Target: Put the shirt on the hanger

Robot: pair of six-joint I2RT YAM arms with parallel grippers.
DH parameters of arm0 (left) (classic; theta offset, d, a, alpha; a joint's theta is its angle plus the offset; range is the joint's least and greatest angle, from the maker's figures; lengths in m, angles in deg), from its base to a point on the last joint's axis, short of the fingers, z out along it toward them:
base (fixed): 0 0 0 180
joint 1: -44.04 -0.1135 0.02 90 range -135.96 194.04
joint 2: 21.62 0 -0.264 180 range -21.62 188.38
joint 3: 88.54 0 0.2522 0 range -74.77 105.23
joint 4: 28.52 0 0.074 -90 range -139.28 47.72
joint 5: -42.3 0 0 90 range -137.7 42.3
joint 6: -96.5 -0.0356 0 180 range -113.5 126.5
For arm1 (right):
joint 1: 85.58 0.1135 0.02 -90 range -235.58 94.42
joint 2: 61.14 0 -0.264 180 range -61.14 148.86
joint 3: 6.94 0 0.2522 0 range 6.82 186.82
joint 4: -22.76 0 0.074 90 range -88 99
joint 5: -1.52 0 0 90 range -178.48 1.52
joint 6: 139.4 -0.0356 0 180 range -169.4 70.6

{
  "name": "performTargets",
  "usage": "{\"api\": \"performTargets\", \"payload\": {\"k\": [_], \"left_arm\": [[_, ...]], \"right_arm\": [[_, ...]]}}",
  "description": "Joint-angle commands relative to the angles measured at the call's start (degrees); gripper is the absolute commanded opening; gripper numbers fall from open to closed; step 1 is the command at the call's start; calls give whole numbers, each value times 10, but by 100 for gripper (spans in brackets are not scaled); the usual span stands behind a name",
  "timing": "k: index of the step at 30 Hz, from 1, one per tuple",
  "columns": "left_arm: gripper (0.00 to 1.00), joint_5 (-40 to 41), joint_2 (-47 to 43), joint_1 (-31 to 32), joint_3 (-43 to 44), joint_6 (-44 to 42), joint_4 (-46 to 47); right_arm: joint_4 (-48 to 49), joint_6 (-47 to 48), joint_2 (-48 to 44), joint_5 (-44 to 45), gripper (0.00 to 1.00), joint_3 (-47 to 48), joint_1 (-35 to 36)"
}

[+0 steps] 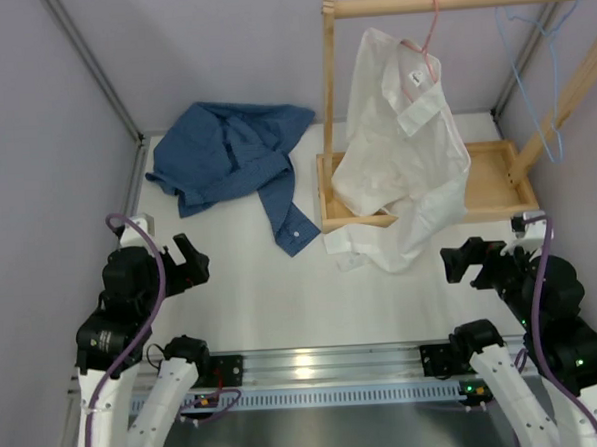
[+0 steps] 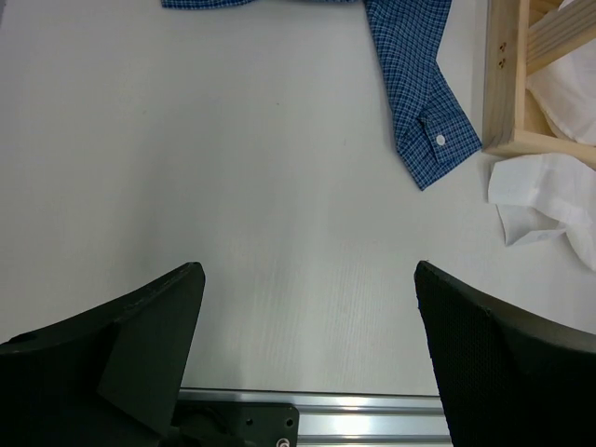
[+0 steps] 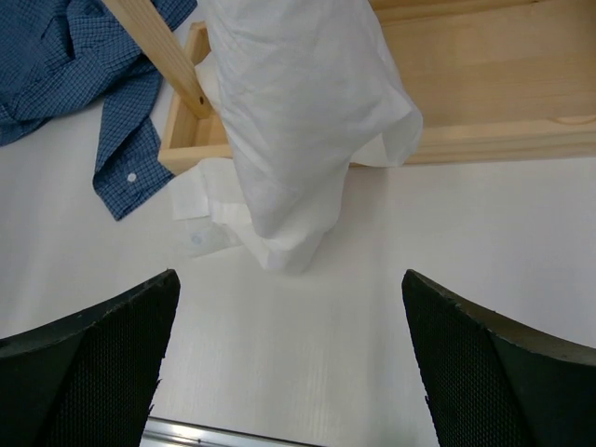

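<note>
Both arms wait at the near edge of the desk (image 1: 262, 285), with the job not yet begun. The shirt (image 1: 230, 152) lies crumpled at the far left of the desk, just left of the wooden rack (image 1: 327, 102). Its bulk spreads roughly left to right, and one sleeve trails back toward the arms, ending in a buttoned cuff beside the rack's base. The hanger (image 1: 519, 72) hangs from the rack's top rod at the far right, well apart from the shirt. A white shirt (image 1: 400, 148) on a pink hanger (image 1: 431, 36) hangs between them.

The left gripper (image 1: 192, 259) is the nearer to the shirt, which lies ahead of it and a little to its right. In the left wrist view the cuff sits beyond the gripper's right finger. The right gripper (image 1: 461, 263) is the nearer to the hanger, which is up and ahead to its right.

Both arms are folded back close to their bases, wrists raised off the desk. Each gripper is spread wide and holds nothing. A first pick by the left arm at the sleeve or body looks the likeliest opening.
</note>
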Motion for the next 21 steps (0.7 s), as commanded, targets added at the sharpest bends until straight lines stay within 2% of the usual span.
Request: {"api": "performTargets", "payload": {"k": [1, 6, 9, 13, 17, 20, 21], "left_arm": [[98, -8, 3, 0, -1, 9, 26], [98, 3, 7, 0, -4, 25, 31], [98, 10, 26, 0, -5, 37, 39], [98, 22, 68, 0, 5, 101, 64], [98, 52, 118, 0, -16, 165, 164], [98, 51, 204, 0, -37, 207, 252], [98, 53, 261, 0, -31, 208, 273]], "right_arm": [[29, -3, -5, 6, 99, 0, 5], [35, -2, -7, -15, 99, -7, 6], [48, -14, -5, -71, 99, -12, 5], [89, -35, -5, -206, 100, -29, 6], [136, -62, -26, -238, 99, -59, 6], [156, -75, -37, -238, 99, -69, 5], [155, -75, -36, -238, 99, -70, 6]]}}
